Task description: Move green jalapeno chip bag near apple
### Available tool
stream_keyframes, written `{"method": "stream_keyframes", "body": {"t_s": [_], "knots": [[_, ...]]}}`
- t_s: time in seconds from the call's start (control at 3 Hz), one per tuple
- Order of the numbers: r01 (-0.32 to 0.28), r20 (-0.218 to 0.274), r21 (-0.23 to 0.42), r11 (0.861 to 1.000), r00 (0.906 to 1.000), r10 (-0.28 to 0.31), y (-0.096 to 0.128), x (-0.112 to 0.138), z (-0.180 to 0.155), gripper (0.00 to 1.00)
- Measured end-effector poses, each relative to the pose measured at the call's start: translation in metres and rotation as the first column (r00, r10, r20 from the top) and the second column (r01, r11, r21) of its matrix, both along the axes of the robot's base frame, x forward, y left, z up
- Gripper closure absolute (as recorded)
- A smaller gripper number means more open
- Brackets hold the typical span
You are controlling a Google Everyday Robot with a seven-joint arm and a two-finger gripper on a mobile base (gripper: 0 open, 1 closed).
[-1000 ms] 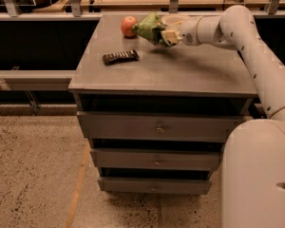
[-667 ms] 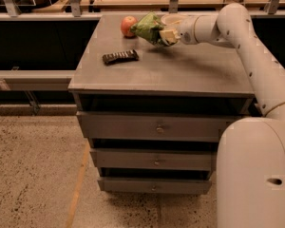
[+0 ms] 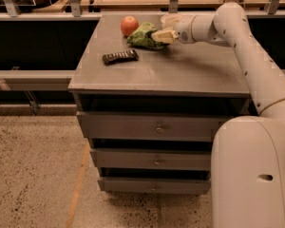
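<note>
Green jalapeno chip bag (image 3: 142, 36) sinks lower, just beside apple (image 3: 129, 25)
Gripper (image 3: 162, 36), right of the apple, is opening and has let go of the bag.

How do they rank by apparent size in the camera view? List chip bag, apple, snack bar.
1. green jalapeno chip bag, at the gripper.
2-3. snack bar and apple look alike: bar longer, apple rounder.

The pincer (image 3: 162, 36) is opening over the far side of the cabinet top (image 3: 180, 75) and has let go of the green chip bag (image 3: 142, 36). A second ago the bag was raised and bunched at the pincer's tip. It now lies lower and flatter just left of the pincer, closer to the apple (image 3: 129, 25). The arm (image 3: 237, 37) has swung left.
</note>
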State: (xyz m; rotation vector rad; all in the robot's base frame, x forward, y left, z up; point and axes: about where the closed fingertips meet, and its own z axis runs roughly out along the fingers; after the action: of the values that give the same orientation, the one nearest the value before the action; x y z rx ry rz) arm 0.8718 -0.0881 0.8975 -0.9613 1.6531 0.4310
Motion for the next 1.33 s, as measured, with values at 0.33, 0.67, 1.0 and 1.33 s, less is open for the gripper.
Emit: {"method": "stream_keyframes", "body": {"t_s": [0.33, 0.67, 1.0, 1.33], "knots": [[-0.002, 0.004, 0.007, 1.000, 1.0000, 0.002, 0.002, 0.000, 0.001, 0.00], [0.014, 0.013, 0.021, 1.000, 0.9998, -0.015, -0.012, -0.005, 0.008, 0.00], [0.059, 0.039, 0.033, 0.998, 0.9974, -0.060, -0.049, -0.020, 0.030, 0.00], [0.151, 0.062, 0.029, 0.988, 0.9864, -0.152, -0.101, -0.044, 0.052, 0.00]]}}
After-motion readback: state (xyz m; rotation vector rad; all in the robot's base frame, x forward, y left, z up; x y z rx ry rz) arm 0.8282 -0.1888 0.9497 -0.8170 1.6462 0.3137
